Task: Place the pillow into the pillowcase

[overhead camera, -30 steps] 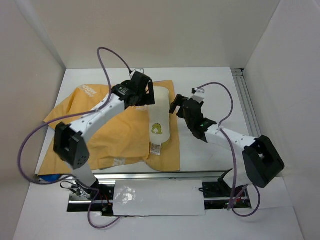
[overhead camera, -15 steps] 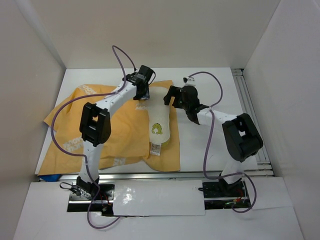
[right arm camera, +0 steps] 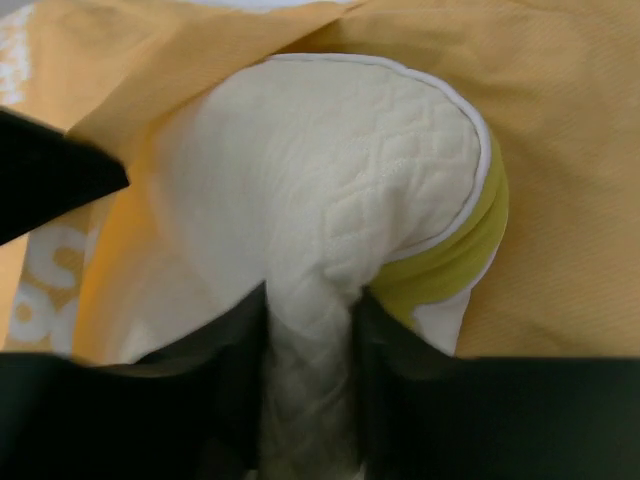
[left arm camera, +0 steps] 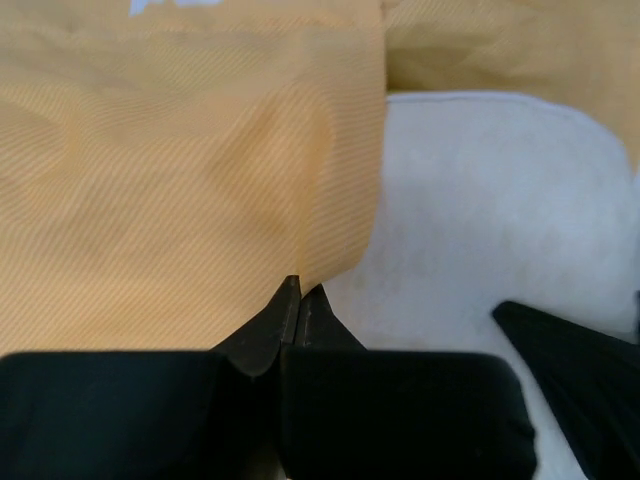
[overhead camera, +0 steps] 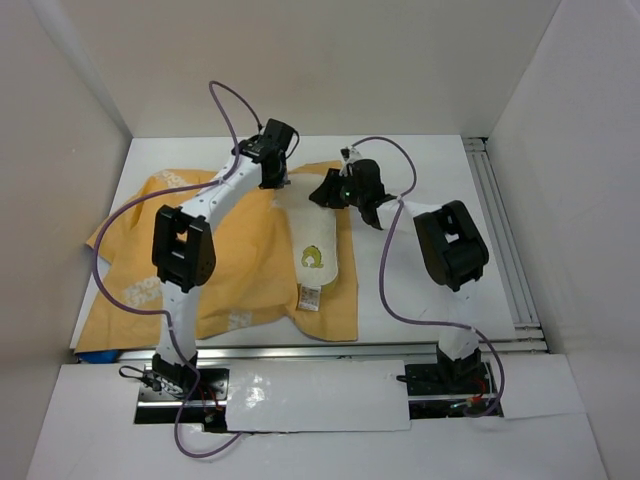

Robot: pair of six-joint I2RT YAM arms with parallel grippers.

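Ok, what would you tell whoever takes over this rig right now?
Left gripper: shut at the edge of the pillowcase, right beside the pillow; unclear whether it pinches the cloth.
Right gripper: closing on a fold at the pillow's far end.
Done: the pillow lies on the pillowcase, part of it under orange cloth.
To do: a long strip of pillow is bare; open the case and work the pillow inside.

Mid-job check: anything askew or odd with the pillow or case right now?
Nothing damaged. The pillow is bunched into a ridge inside the right gripper, and the pillowcase lies rumpled and skewed, covering only part of it, its edge pinched by the left gripper.
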